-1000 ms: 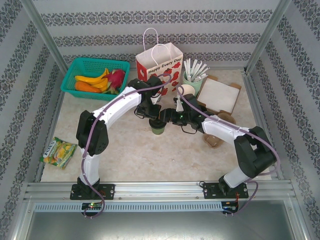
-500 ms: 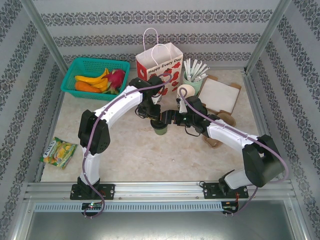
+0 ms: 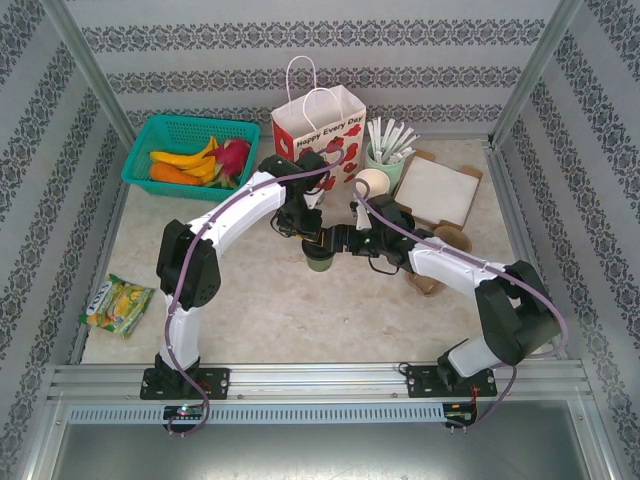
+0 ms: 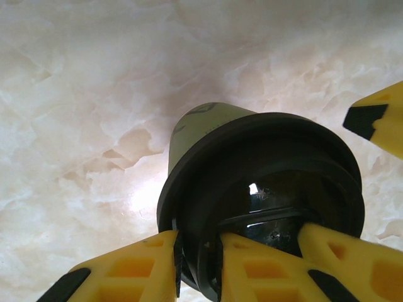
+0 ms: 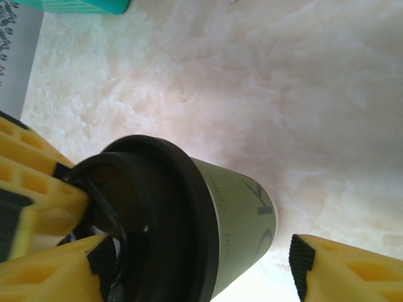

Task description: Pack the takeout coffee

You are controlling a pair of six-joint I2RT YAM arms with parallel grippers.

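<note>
Walls (image 3: 200, 40) papered in bands of grey damask ornament and white stripes close in the back and both sides, with slanting aluminium posts (image 3: 95, 85) at the two far corners. The tabletop (image 3: 300, 310) is a cream, marbled stone-look surface, evenly lit, with a soft white glare spot (image 4: 141, 201) in the left wrist view. Aluminium rails (image 3: 320, 378) run along its near edge, above a dull grey metal sheet (image 3: 320, 450).
</note>
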